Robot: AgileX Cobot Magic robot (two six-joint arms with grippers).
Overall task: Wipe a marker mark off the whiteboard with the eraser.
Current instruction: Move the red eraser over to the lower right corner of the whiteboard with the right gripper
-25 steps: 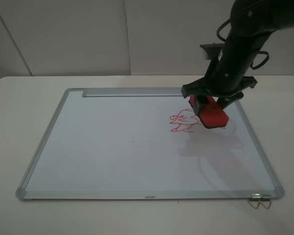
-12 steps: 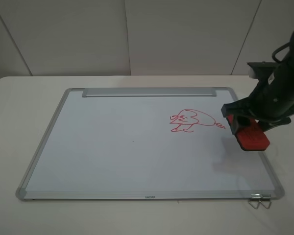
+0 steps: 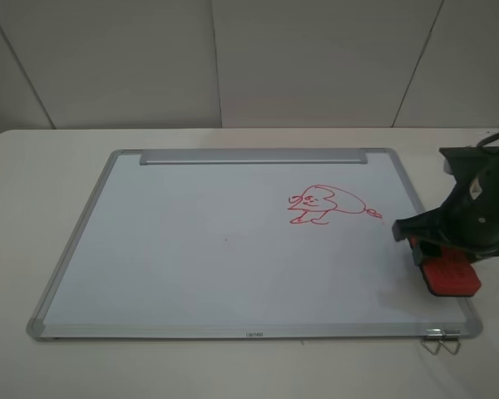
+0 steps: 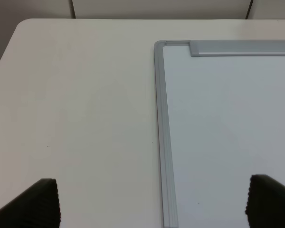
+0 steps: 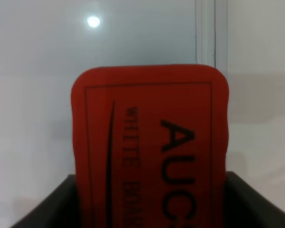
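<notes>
The whiteboard (image 3: 191,249) lies flat. Within the last second we see the right gripper (image 3: 432,249) carried from above the red heart-shaped drawing (image 3: 326,204) to the board's right frame. It is clamped on the eraser (image 3: 451,275), which sits at the right frame. The left gripper (image 4: 154,204) hangs spread wide over the board's left frame. We read "AUC" and "WHITE BOA" on the eraser. The frame's near-edge label is illegible.

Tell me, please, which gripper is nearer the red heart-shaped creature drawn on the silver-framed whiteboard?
Right. The right gripper, gripping the red eraser, is just past the creature's tail; the left gripper is over the whiteboard's opposite frame.
</notes>
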